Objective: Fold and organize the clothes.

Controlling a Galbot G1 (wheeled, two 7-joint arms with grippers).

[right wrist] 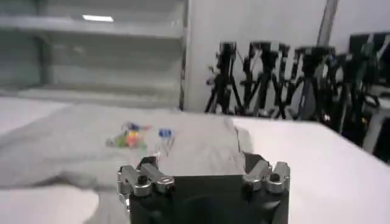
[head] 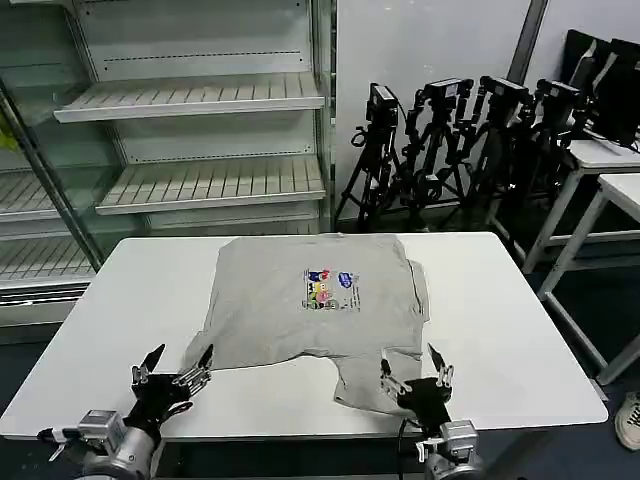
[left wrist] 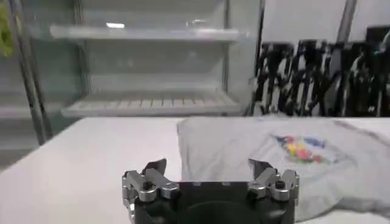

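Observation:
A light grey T-shirt [head: 300, 310] lies on the white table [head: 500, 320], partly folded, with a small blue, pink and yellow print [head: 330, 288] on its chest. One loose part of it hangs toward the front edge near my right gripper. My left gripper [head: 178, 368] stands open at the shirt's near left corner, a little short of the cloth. My right gripper [head: 414, 374] is open at the front edge, just over that loose part. The shirt [left wrist: 274, 158] lies beyond my left gripper [left wrist: 207, 167]. The shirt [right wrist: 122, 146] stretches ahead of my right gripper [right wrist: 202, 163].
Empty white shelving [head: 200, 100] stands behind the table. Several black camera tripods [head: 450, 140] crowd the back right, beside another white table [head: 610, 170]. Bare tabletop lies left and right of the shirt.

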